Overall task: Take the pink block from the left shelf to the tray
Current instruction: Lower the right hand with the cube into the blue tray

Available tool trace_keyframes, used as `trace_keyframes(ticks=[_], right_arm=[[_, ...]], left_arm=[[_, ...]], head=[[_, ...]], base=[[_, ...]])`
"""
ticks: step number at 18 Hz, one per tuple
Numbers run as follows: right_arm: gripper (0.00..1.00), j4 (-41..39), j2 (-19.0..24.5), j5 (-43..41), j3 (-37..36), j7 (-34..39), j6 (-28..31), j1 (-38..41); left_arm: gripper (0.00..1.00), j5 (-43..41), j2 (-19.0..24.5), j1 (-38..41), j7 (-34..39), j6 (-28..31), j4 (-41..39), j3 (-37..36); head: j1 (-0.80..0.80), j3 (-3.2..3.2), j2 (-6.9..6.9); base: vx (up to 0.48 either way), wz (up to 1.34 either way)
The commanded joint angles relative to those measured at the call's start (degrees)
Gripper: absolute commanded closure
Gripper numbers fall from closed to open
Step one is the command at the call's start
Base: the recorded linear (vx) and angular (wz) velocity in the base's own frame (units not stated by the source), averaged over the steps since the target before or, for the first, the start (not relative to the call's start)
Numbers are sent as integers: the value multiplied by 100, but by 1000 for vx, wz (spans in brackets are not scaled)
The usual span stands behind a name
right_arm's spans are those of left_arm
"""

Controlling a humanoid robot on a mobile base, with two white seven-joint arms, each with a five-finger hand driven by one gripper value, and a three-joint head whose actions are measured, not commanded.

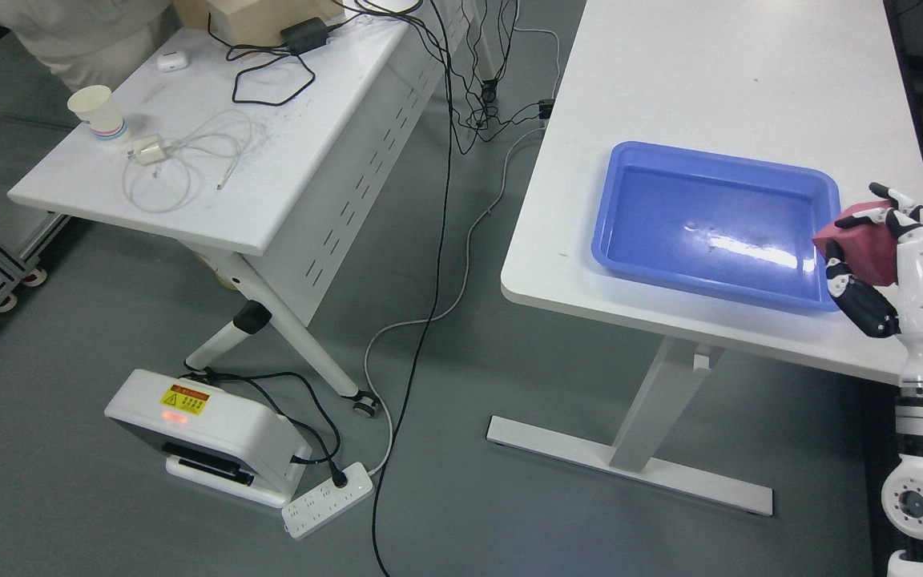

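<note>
Pink block sat gripped in the right hand, just beside the blue tray's right rim.

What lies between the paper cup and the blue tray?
In the head view, past the cup lie a white charger with its coiled cable, then open floor with hanging cables, before the tray.
</note>
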Motion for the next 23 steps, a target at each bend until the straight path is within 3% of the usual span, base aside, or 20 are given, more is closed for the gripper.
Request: trace_keyframes(ticks=[1,7,10,14,18,23], right_arm=[[98,62,11,43,144,180,-58,88],[94,185,2,166,759,1041,-119,237],[91,317,11,228,874,1831,-269,273],[89,343,63,228,909,1912,-261,264],[45,343,81,70,848,1912,-112,255],[10,343,108,-641,848,1948,135,211]], left_arm=[[0,-9,100,-131,0,7,-100,0],[0,-9,100,-131,0,7,-100,0],[0,-9,100,-131,0,7,-100,0],[0,-9,100,-131,0,7,-100,0],[0,-9,100,-132,0,7,-100,0],[0,0,100,-131,0,7,-100,0]], head=[[0,0,0],[0,0,0],[0,0,0],[0,0,0],[0,0,0],[0,0,1]], base=[[314,-38],[299,-48],[189,-45],[124,0],[62,0],[27,0]])
